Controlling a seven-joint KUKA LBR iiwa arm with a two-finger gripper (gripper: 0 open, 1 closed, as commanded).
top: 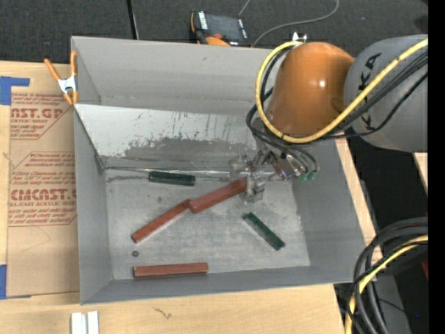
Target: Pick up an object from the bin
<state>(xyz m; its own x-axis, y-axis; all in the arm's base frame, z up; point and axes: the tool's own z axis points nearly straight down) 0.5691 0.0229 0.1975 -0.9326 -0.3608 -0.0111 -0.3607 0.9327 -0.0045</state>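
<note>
Three red-brown sticks (170, 270) and two dark green ones (172, 178) lie in the grey bin (90, 214). My fingers (252, 186) stand at the upper diagonal stick (217, 196)'s right end; I cannot tell whether they grip it.

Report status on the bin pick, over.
Gripper down at upper right end of slanted red-brown stick, mid-bin. Short dark green stick nearby toward the front, apart from both.
</note>
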